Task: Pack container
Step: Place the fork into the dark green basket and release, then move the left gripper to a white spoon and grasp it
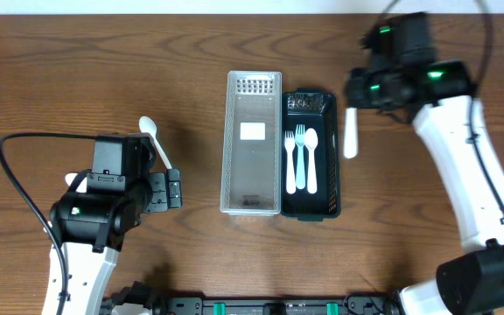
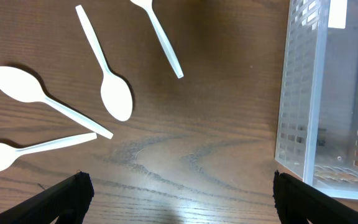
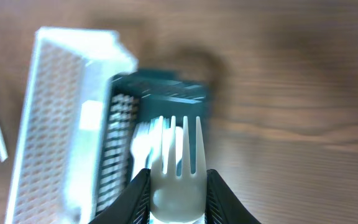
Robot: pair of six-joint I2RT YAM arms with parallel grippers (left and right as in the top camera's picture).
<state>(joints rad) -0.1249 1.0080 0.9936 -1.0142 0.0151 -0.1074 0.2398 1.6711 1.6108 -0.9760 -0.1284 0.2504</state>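
Right gripper pinches a white fork by its head, tines pointing ahead, and hangs just off the right side of the black basket, near that basket's far end. Two forks already lie lengthwise inside the black basket, so I judge this the carry step of packing a third. Next, the fork needs to travel left over the black basket's rim, line up with the two forks and drop low before release. Left of the black basket, touching it, stands the clear basket; farther left, the left gripper waits spread wide above loose spoons.
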